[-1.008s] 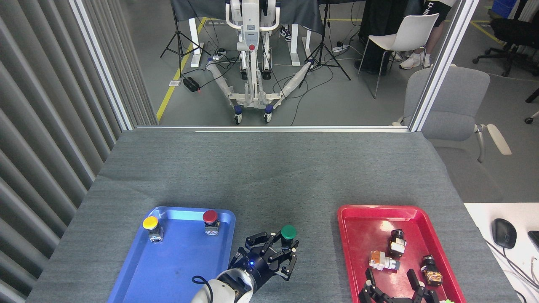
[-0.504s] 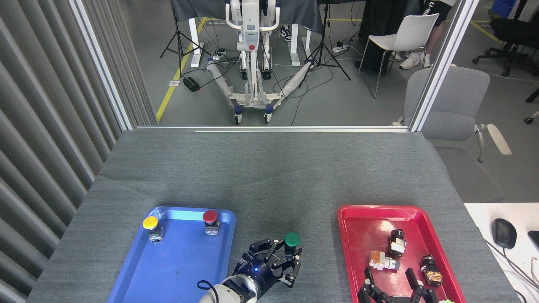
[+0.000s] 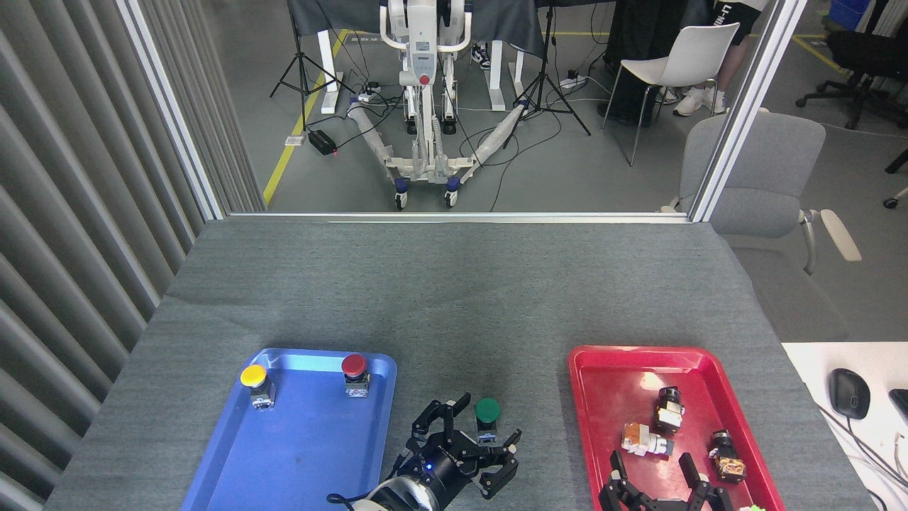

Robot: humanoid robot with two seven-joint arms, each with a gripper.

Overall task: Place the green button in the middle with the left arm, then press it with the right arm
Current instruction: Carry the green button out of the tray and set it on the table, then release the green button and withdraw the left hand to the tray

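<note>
The green button [image 3: 487, 410] stands upright on the surface between both trays, near its front edge. The left hand [image 3: 474, 440] is spread apart around it. Pressing remains; the right hand [image 3: 656, 482] waits, fingers apart.

Three capped push-buttons show: one green button [image 3: 486, 411], one yellow button [image 3: 254, 377], one red button [image 3: 354, 366]. Two trays: one blue tray [image 3: 284, 454], one red tray [image 3: 610, 397]. Three small switch parts [image 3: 645, 440] lie in the red one. Two pincers: left pincer [image 3: 472, 443], right pincer [image 3: 656, 482].

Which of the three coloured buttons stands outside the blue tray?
The green button: it stands on the grey cloth, while the yellow button and red button stand inside the blue tray.
</note>
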